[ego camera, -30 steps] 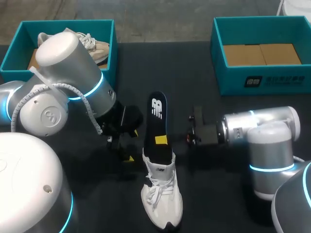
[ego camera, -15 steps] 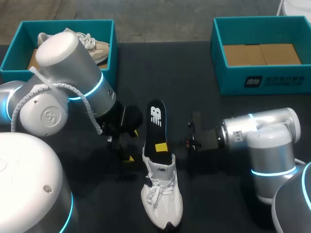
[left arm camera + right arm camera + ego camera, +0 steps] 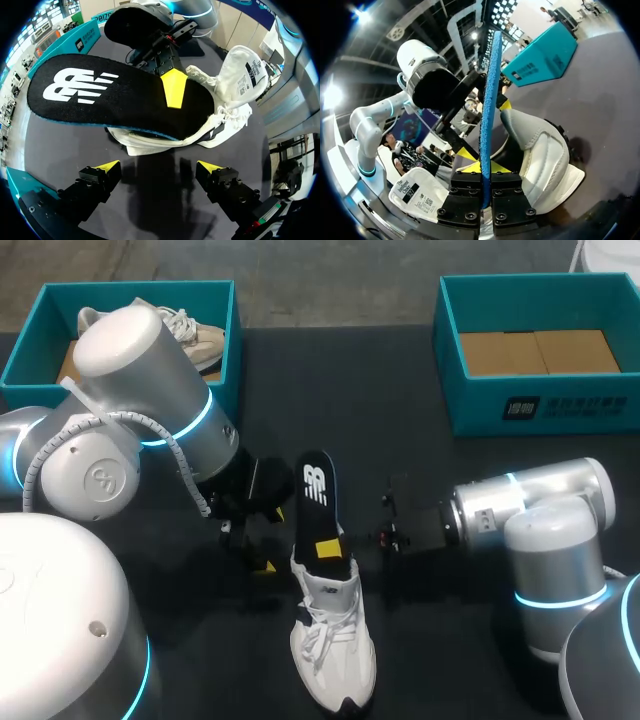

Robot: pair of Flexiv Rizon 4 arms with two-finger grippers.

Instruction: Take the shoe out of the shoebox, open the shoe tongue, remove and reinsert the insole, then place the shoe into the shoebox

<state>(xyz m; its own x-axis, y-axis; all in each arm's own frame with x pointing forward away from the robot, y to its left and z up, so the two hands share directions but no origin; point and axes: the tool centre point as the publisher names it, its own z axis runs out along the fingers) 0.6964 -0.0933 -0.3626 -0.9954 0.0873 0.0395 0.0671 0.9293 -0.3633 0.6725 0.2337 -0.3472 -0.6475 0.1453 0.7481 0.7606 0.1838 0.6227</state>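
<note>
A white sneaker [image 3: 331, 645] lies on the dark table with its heel toward the far side. A black insole [image 3: 315, 502] stands with its lower end in the sneaker's opening, and my right gripper [image 3: 329, 548] is shut on it. In the right wrist view the insole's blue edge [image 3: 487, 110] rises from between the fingers of my right gripper [image 3: 486, 169], with the sneaker [image 3: 542, 155] just beyond. My left gripper [image 3: 255, 545] is open beside the shoe. In its own view my left gripper [image 3: 159, 167] stands a short way from the insole [image 3: 120, 97] and sneaker [image 3: 227, 90], holding nothing.
A teal shoebox [image 3: 25, 350] at the far left holds a beige shoe [image 3: 195, 338]. A second teal shoebox [image 3: 452, 360] at the far right shows a bare cardboard floor. My left arm's big joint [image 3: 140, 370] hides part of the left box.
My right gripper has moved left and nearer with the insole, pushing its lower end further into the sneaker. The left arm has stayed still.
</note>
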